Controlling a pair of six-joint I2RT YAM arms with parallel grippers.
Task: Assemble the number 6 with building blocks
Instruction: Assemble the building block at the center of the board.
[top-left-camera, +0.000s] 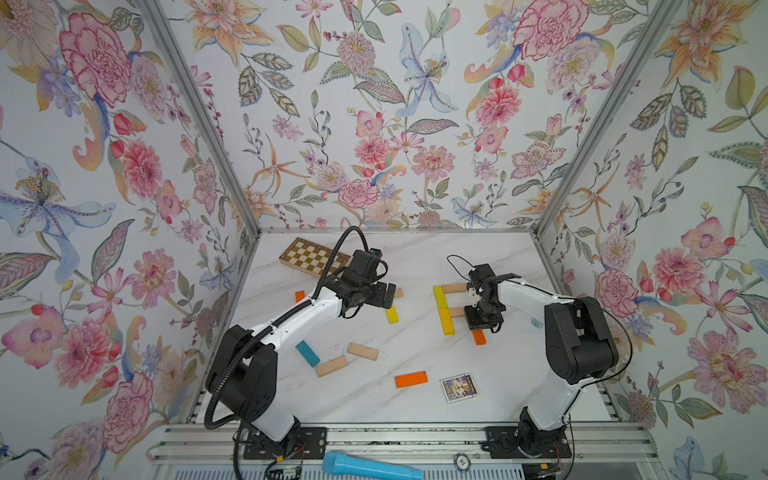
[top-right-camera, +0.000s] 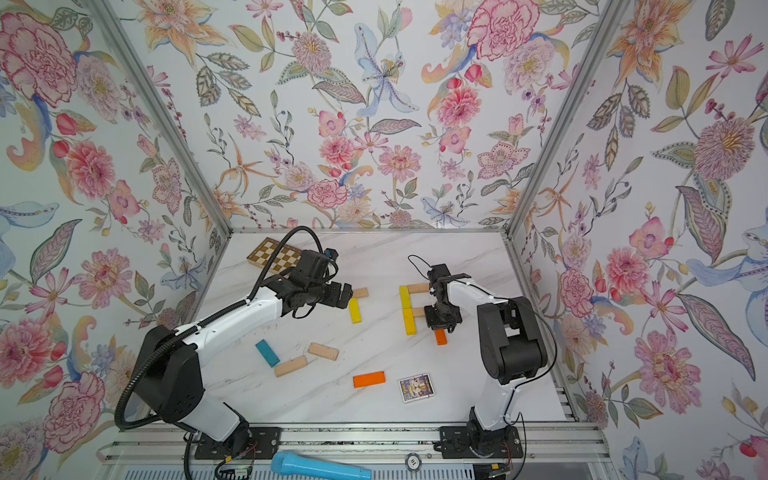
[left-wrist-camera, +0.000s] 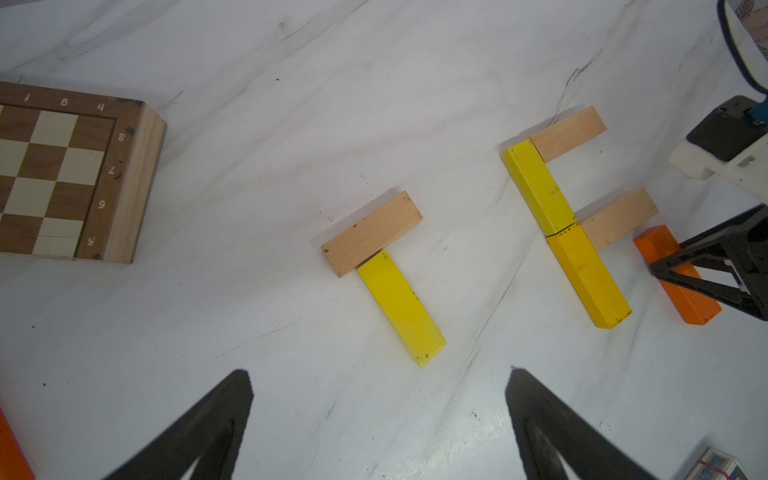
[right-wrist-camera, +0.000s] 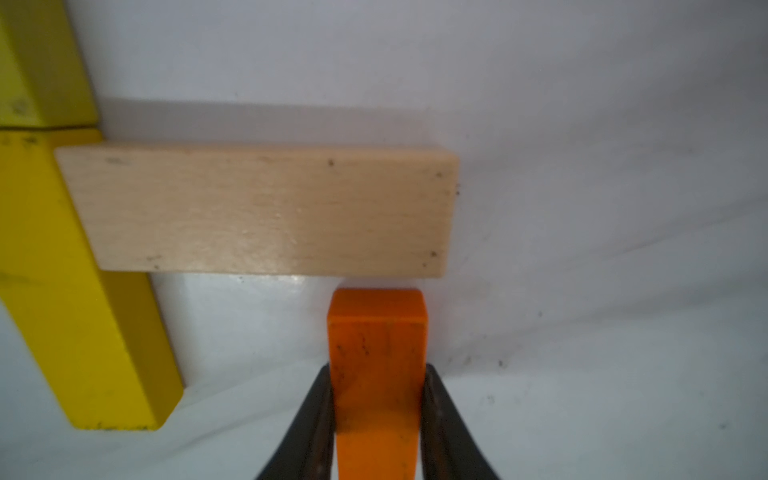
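The right gripper (right-wrist-camera: 378, 370) clamped an orange block (right-wrist-camera: 376, 328), its end a sliver short of a beige block's (right-wrist-camera: 266, 208) long edge, bare table (right-wrist-camera: 582, 291) outside both fingers. The left gripper (left-wrist-camera: 379, 371) gaped empty, a yellow block (left-wrist-camera: 401, 307) just beyond its tips. The orange block's rear was cut off.

Only legible marks I get are on the chequered board (left-wrist-camera: 62, 174) border in the left wrist view: digits 8, 7, 6, 5 down one edge, what look like f, g, h along the adjoining edge; picture card (top-left-camera: 457, 387) print is too small to read.
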